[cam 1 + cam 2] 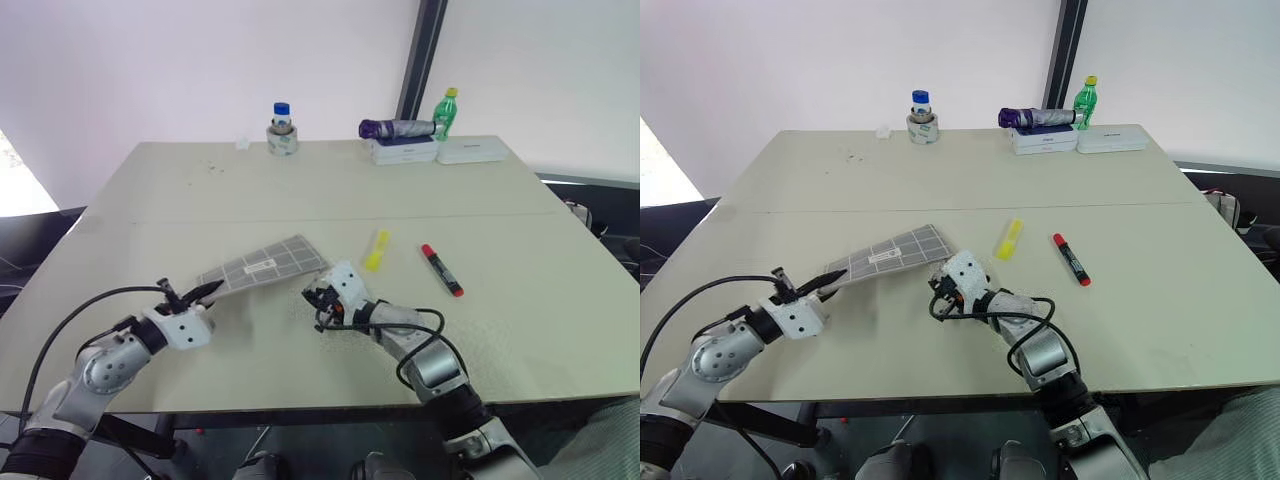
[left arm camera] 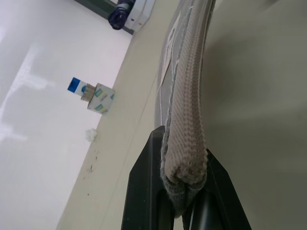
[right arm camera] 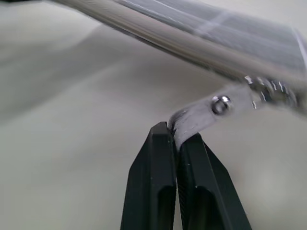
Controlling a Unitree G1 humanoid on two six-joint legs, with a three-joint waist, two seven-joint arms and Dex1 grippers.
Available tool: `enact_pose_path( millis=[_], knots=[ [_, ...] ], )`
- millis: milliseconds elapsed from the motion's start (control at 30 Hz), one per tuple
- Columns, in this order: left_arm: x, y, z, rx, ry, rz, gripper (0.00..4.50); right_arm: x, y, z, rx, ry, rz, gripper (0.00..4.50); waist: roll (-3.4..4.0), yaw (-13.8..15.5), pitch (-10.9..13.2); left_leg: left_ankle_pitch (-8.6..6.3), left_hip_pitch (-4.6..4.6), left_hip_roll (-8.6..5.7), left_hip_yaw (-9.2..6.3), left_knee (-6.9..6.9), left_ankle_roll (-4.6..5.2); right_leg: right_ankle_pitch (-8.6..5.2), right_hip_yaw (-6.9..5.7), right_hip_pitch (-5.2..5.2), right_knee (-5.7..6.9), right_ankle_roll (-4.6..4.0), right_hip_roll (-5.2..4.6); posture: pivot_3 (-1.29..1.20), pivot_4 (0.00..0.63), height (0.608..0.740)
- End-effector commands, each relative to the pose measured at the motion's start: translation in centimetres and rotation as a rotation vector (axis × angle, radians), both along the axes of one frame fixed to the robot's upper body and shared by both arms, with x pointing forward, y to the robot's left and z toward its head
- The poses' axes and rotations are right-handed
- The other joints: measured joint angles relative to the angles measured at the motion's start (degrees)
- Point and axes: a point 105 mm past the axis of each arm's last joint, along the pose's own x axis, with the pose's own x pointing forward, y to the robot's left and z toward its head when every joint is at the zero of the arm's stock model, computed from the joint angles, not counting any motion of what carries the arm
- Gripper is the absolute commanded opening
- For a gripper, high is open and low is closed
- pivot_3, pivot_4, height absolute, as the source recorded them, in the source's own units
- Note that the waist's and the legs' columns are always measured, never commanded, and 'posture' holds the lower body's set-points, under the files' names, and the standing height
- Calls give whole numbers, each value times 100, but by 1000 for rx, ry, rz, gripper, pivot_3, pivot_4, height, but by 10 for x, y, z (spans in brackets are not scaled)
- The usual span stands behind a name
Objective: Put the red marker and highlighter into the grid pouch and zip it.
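Left gripper (image 1: 207,291): its two black fingers (image 2: 144,191) are pinched on the near-left end of the grid pouch (image 1: 268,262); the left wrist view shows the ribbed fabric edge squeezed between them.
Right gripper (image 3: 176,139): the fingers are pressed together on the zipper pull (image 3: 201,115), a flat grey tab with a small metal rivet that runs up to the pouch's edge.
Grid pouch: grey with white grid lines and a small white label, it lies stretched between the two grippers in the near middle of the table (image 1: 150,190). The left end is lifted off the surface and the far right corner sits lower. Whether the zipper is open or closed along its length cannot be told.
Pouch contents: nothing can be seen inside it.
Highlighter (image 1: 376,250): yellow, it lies flat on the table just beyond and to the right of the pouch's far corner, apart from it.
Red marker (image 1: 441,269): it lies flat to the right of the highlighter, red cap toward the far side, well clear of both grippers.
Open room: bare tabletop surrounds the pouch on the left and far sides, and a wide bare stretch runs to the right edge past the marker.
Far edge: a jar with a blue lid (image 1: 282,130) stands near the middle. Further right, white boxes (image 1: 436,150) carry a purple folded umbrella (image 1: 396,128) and a green bottle (image 1: 446,112).
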Motion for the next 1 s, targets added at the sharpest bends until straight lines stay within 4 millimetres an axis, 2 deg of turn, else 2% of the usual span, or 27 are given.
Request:
enact_pose_path(
  millis=[33,167,400,533,633,767,867,1000],
  knots=[
    [3,-4,12,-1,-69,21,0,-5,16,26,-49,-158,93,35,0,-1,0,0,0,0,0,0,0,0,0,0,0,0,0,0,150,740],
    [5,-14,4,15,-78,34,0,-10,28,33,-80,-220,162,35,-2,-3,0,0,-1,0,0,0,-1,0,0,-1,0,0,1,0,150,740],
    [2,-25,3,8,-93,22,0,-17,39,30,-151,-272,257,35,-2,1,0,1,-1,0,1,0,-2,0,0,-1,-1,0,1,0,150,740],
    [7,-22,-1,28,-86,71,0,-26,50,37,-179,-377,367,35,-2,0,0,1,-1,0,1,0,-1,0,-1,-1,0,0,0,0,150,740],
    [11,-28,-3,25,-95,73,0,-36,60,44,-217,-479,469,35,-3,2,0,1,-1,0,1,0,-1,0,-1,-1,0,0,2,0,150,740],
    [15,-52,3,9,-95,28,0,-41,70,50,-315,-607,575,35,-3,23,0,4,-1,-1,3,3,-5,0,-2,1,0,0,1,0,150,740],
    [14,-61,5,-4,-91,-1,0,-41,73,46,-335,-616,605,35,-7,13,-3,14,-1,-1,5,6,-23,0,-3,2,-1,0,1,0,150,740],
    [8,-56,10,-16,-91,-6,0,-32,66,45,-338,-585,563,35,-7,2,-3,15,-1,1,4,3,-25,0,-2,1,-1,0,2,0,150,740]
  ],
)
